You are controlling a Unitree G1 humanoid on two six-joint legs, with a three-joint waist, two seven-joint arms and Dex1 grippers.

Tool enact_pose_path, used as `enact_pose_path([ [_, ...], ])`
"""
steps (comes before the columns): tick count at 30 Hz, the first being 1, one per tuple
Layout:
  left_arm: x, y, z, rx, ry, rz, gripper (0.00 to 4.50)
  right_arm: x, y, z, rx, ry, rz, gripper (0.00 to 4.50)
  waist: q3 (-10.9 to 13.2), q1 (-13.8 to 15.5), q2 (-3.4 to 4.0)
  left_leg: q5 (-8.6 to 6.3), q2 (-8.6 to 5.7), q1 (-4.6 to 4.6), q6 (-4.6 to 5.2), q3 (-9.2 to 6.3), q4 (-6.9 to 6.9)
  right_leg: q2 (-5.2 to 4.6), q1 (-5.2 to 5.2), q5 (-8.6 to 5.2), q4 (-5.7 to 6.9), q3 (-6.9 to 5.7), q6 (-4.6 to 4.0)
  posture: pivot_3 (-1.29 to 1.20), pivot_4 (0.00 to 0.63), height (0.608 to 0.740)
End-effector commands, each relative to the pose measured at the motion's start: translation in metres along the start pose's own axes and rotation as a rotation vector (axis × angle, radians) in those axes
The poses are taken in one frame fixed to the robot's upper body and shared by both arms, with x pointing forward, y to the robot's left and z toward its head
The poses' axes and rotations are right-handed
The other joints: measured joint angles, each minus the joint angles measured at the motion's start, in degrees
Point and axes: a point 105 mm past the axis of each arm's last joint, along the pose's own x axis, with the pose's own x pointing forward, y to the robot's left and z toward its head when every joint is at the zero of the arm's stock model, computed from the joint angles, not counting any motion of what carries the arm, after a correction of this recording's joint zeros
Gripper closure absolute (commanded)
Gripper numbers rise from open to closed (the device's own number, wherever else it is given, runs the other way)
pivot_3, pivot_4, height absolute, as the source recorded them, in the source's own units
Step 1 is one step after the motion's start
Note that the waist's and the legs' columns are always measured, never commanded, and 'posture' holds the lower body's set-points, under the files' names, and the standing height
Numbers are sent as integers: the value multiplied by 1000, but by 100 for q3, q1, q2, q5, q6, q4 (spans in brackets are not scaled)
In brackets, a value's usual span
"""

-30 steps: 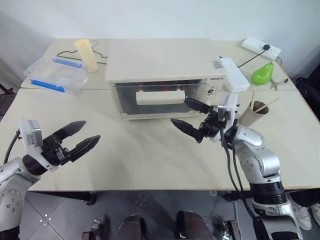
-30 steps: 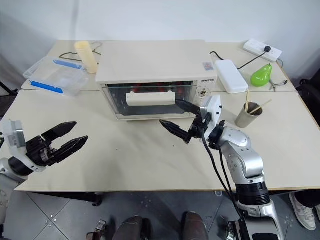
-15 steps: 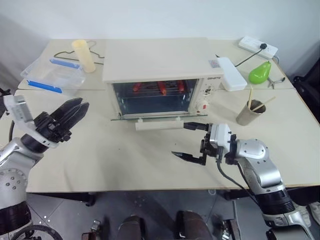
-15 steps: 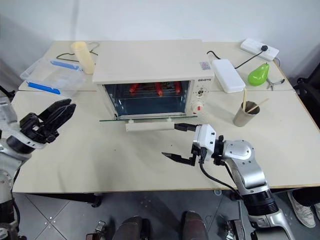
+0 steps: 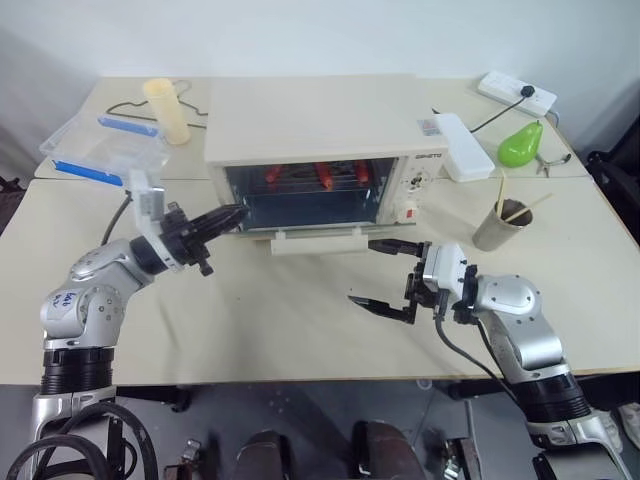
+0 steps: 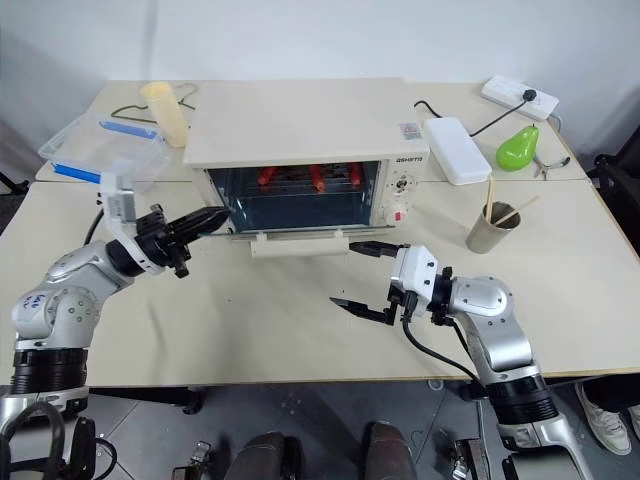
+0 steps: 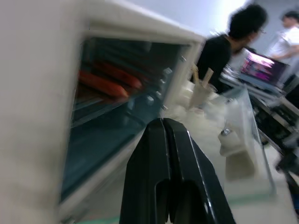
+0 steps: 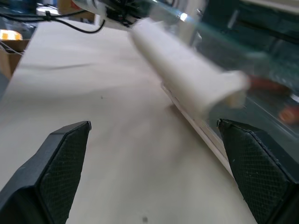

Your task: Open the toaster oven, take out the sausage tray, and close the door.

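Oven door partway down, sausages on view inside

The toaster oven (image 5: 320,150) sits upper centre of the frame on the worktop (image 5: 280,330), its door (image 6: 290,240) dropped partway, white handle toward the camera. The sausage tray (image 6: 312,178) rests inside at the back. The left pincer (image 6: 205,220), fingers pressed together and empty, points at the opening's left edge. The right pincer (image 6: 362,277), spread wide and empty, hangs just below the handle's right end.
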Motion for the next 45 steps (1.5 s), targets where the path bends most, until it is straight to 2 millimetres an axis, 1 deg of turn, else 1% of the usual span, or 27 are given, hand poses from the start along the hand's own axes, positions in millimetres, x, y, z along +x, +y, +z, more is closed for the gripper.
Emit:
enact_pose_path([
  [1, 0, -7, -15, 25, 81, -70, 4491, -19, -4, 3, -29, 28, -78, 0, 0, 4, 0, 0, 0, 0, 0, 2, 0, 0, 0, 0, 0, 0, 0, 0, 150, 740],
  [3, 0, -9, -21, 29, 98, -85, 4491, -26, -3, 0, -24, 52, -102, 0, 0, 14, 0, 0, 0, 0, 0, 9, 0, 0, 0, 0, 0, 0, 0, 0, 150, 740],
  [5, 0, -12, -37, 84, 169, -101, 4491, -54, -5, -12, -7, 141, -189, 0, 0, 33, 0, 0, 0, 0, 0, 11, 2, -1, 0, 0, -2, 3, 0, 0, 150, 740],
  [6, 0, -13, -43, 103, 195, -108, 4491, -64, -5, -15, -2, 174, -218, 0, 0, 69, 0, 0, 0, 1, 0, 12, 2, -2, 1, 0, -1, 3, 0, 0, 150, 740],
  [7, -1, -14, -49, 104, 215, -105, 4491, -78, -5, -19, 5, 220, -255, 0, 0, 100, 0, 0, 0, 1, 0, 17, 3, -2, 1, 0, -2, 5, 0, 0, 150, 740],
  [9, -2, -12, -55, 120, 243, -70, 4491, -94, -3, -21, 8, 271, -287, 0, 0, 139, -1, 0, 0, 2, 1, 25, 3, -2, -1, 0, -4, 12, 0, 0, 150, 740],
  [10, -2, -14, -59, 124, 245, -72, 4491, -105, -4, -22, 6, 303, -319, 0, 1, 143, -1, 0, 0, 2, 1, 28, 3, -1, -1, 0, -4, 12, 0, 0, 150, 740],
  [12, -1, -17, -66, 126, 243, -72, 4491, -116, -7, -20, -3, 336, -353, 0, 1, 149, -1, 0, 2, 2, 1, 42, 5, -1, -1, 0, -3, 12, 0, 0, 150, 740],
  [14, 0, -19, -68, 129, 231, -68, 4491, -117, -8, -18, -21, 351, -353, 0, 1, 150, -1, 1, 3, 4, 4, 47, 6, -1, 0, 0, -3, 15, -1, 0, 150, 740],
  [16, 1, -20, -69, 128, 207, -53, 4491, -104, -13, -10, -74, 340, -341, 0, 1, 126, -1, 2, 6, 7, 5, 53, 8, -1, -1, 1, -3, 18, -3, 0, 150, 740],
  [17, 2, -21, -70, 135, 194, -41, 4491, -93, -18, -7, -117, 330, -335, 0, 0, 112, 0, 2, 10, 11, 5, 54, 8, 0, -3, 2, -2, 21, -4, 0, 150, 740],
  [18, 1, -26, -70, 108, 174, -55, 4491, -78, -20, -3, -169, 321, -309, 0, 0, 101, -1, 2, 11, 12, 5, 54, 8, 0, -6, 3, -1, 23, -5, 0, 150, 740],
  [19, 0, -29, -69, 121, 160, -56, 4313, -62, -17, -5, -223, 355, -259, 0, 0, 73, 0, 2, 14, 14, 5, 54, 8, 0, -10, 5, 0, 24, -9, 0, 150, 740],
  [20, -1, -29, -67, 117, 142, -36, 4118, -50, -18, -8, -284, 407, -256, 0, -1, 62, 2, 2, 14, 14, 4, 54, 7, 0, -14, 5, 1, 24, -10, 0, 150, 740],
  [21, -3, -25, -62, 118, 102, 19, 3957, -36, -23, -9, -312, 443, -287, 0, -1, 58, 2, 3, 15, 14, 4, 53, 7, 0, -15, 5, 6, 23, -10, 0, 150, 740],
  [22, -6, -22, -57, 128, 75, 58, 3719, -22, -24, -3, -308, 404, -296, 0, -1, 65, 1, 3, 17, 13, 2, 52, 5, 0, -20, 5, 12, 22, -10, 0, 150, 740],
  [24, -15, -20, -49, 147, 46, 118, 3104, 8, -20, 12, -321, 292, -262, 0, -1, 81, 0, 4, 18, 8, 0, 38, 5, 1, -21, 6, 13, 17, -10, 0, 150, 740],
  [25, -21, -20, -46, 147, 34, 144, 2824, 20, -23, 15, -348, 271, -265, 0, -1, 81, 1, 4, 16, 3, 0, 36, 5, -1, -22, 6, 12, 16, -10, 0, 150, 740],
  [27, -33, -20, -41, 149, 11, 195, 2229, 38, -31, 14, -419, 268, -289, 0, -1, 88, 0, 3, 12, 1, 0, 37, 5, -6, -22, 6, 8, 15, -10, 0, 150, 740],
  [30, -49, -20, -30, 177, -26, 261, 1292, 59, -46, 10, -523, 293, -329, 0, -2, 98, -2, 2, 8, 1, 3, 33, 7, -18, -17, 7, 6, 12, -8, 0, 150, 740],
  [32, -62, -20, -27, 178, -23, 304, 649, 80, -57, 9, -656, 307, -349, 0, -3, 84, -4, 2, 10, 1, 3, 28, 8, -18, -15, 7, 7, 8, -8, 0, 150, 740],
  [33, -67, -19, -26, 177, -20, 321, 396, 89, -60, 11, -711, 297, -357, 0, -3, 67, -4, 2, 10, 1, 2, 30, 8, -16, -16, 7, 7, 7, -8, 0, 150, 740],
  [36, -73, -20, -25, 173, -13, 336, 396, 111, -70, 13, -768, 301, -387, 0, -4, -24, -4, 3, 11, 1, 0, 23, 7, -13, -16, 7, 11, 2, -9, 0, 150, 740],
  [38, -73, -21, -23, 165, -29, 338, 396, 123, -72, 9, -806, 320, -380, 0, -4, -58, -4, 4, 11, 1, 0, 23, 4, -13, -16, 7, 12, 1, -8, 0, 150, 740],
  [40, -72, -20, -21, 167, -41, 337, 396, 132, -73, 5, -810, 332, -384, 0, -4, -74, -4, 3, 11, 1, 0, 19, 2, -13, -16, 7, 13, -2, -8, 0, 150, 740],
  [42, -71, -20, -20, 172, -43, 331, 396, 145, -70, 4, -819, 317, -370, 0, -4, -108, -4, 3, 11, 1, 0, 18, -1, -13, -16, 7, 13, -2, -8, 0, 150, 740],
  [45, -70, -20, -19, 175, -42, 323, 396, 153, -72, 2, -823, 321, -370, 0, -4, -185, -4, 3, 10, 0, 0, 14, -2, -13, -16, 7, 14, -5, -8, 0, 150, 740],
])
